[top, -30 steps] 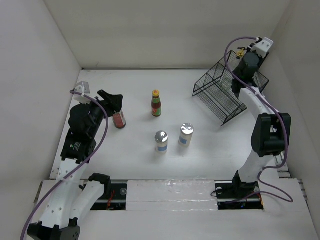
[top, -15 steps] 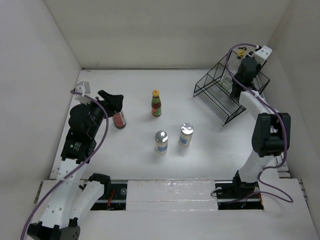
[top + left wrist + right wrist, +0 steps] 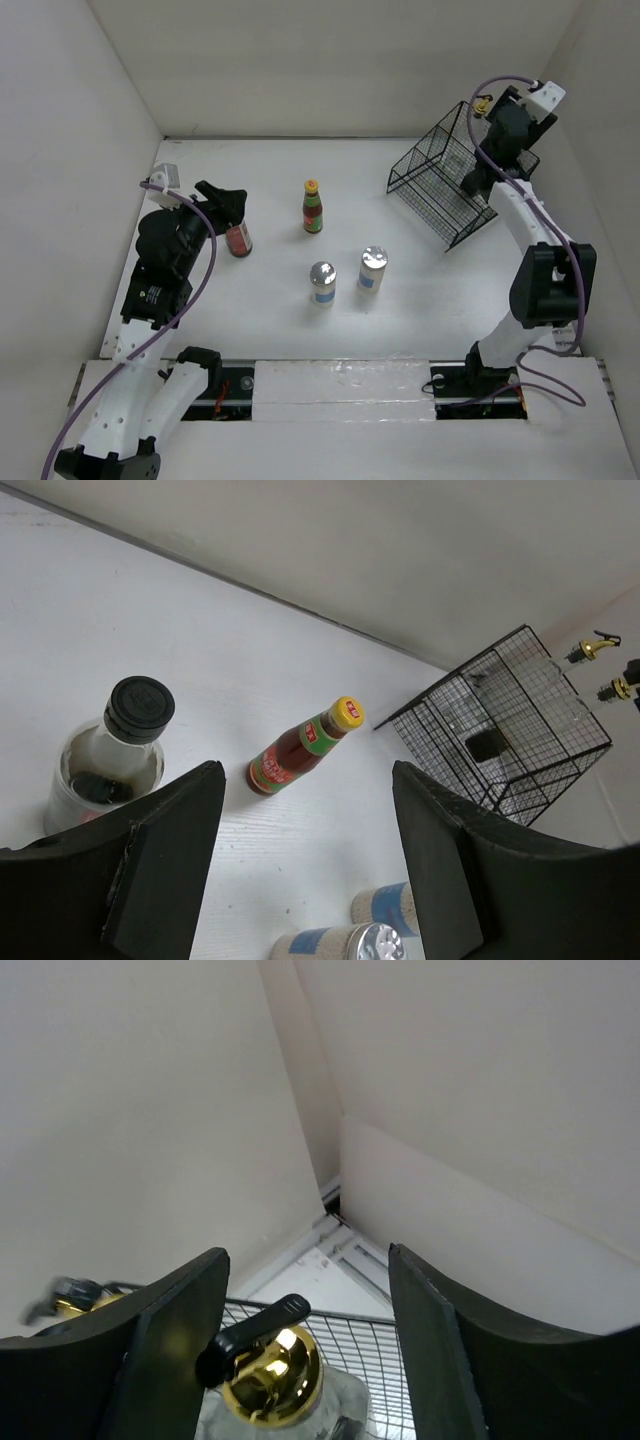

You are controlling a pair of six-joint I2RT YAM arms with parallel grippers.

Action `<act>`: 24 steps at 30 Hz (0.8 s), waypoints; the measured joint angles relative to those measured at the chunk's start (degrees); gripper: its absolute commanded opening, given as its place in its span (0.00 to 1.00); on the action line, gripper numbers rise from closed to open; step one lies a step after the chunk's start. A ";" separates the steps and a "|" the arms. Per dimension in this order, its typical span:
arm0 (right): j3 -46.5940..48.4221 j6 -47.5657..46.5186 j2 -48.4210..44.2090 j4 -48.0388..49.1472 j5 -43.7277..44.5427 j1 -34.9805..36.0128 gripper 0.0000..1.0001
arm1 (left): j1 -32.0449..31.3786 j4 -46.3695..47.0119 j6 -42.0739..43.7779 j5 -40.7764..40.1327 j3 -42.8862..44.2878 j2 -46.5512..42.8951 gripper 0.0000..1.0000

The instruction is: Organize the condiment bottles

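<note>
Starting well to the left of the black wire basket [image 3: 440, 190], the left gripper [image 3: 305, 776] hovers high over the table [image 3: 280, 330]. Its jaws are spread wide and nothing is between them. The jar [image 3: 238, 239] stands upright just beside this gripper, outside its fingers. It has a black cap and shows red on its lower half; no writing can be read.

Closer to the basket, the sauce bottle [image 3: 313, 208] stands upright with a yellow cap, a green neck band and a red label. The label print is too small to read. Nearer the arms' bases, the left shaker [image 3: 322, 284] and the right shaker [image 3: 373, 270] stand near each other. Both have silver tops and blue labels whose text is illegible.

At the basket's far right side, the gold spouts of the first cruet [image 3: 268, 1375] and the second cruet [image 3: 75, 1300] rise above the wire. Whether they stand inside the basket cannot be told. The right gripper [image 3: 307, 1260] hangs above the first cruet, jaws wide apart and gripping nothing.
</note>
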 measured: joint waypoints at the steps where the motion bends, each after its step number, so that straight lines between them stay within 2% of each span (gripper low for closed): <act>1: 0.66 0.11 -0.90 -0.96 -0.24 0.00 0.72 | 0.00 0.00 -0.02 0.02 0.00 -0.04 0.64; 4: 2.95 0.92 -3.80 -3.52 -1.31 0.00 0.77 | 0.00 0.04 -0.02 0.04 -0.02 -0.35 0.65; 10: 4.57 2.32 -12.22 -8.57 -7.67 0.17 0.75 | 0.00 0.35 0.00 0.04 -0.04 -0.70 0.65; 11: 4.87 2.32 -13.62 -9.73 -10.58 0.33 0.70 | 0.00 0.37 0.00 0.04 -0.04 -0.81 0.65; 15: 6.45 2.14 -18.45 -12.76 -26.14 2.60 0.32 | 0.00 0.39 0.00 0.00 -0.11 -1.09 0.65; 16: 6.58 2.25 -19.28 -12.96 -30.93 3.58 0.20 | 0.00 0.33 0.00 -0.07 -0.11 -1.11 0.65; 18: 6.60 3.08 -20.20 -13.27 -40.85 6.08 0.13 | 0.00 0.31 0.00 -0.46 -0.11 -1.36 0.64; 20: 6.43 4.02 -20.02 -13.29 -49.33 9.01 0.12 | 0.00 0.13 -0.02 -1.07 -0.11 -1.77 0.64; 21: 6.23 4.04 -19.43 -13.20 -52.96 11.65 0.15 | 0.00 -0.02 -0.04 -1.57 -0.07 -2.05 0.64; 24: 5.53 4.02 -15.65 -13.27 -62.53 20.39 0.36 | 0.00 -0.66 -0.35 -3.28 0.17 -2.93 0.61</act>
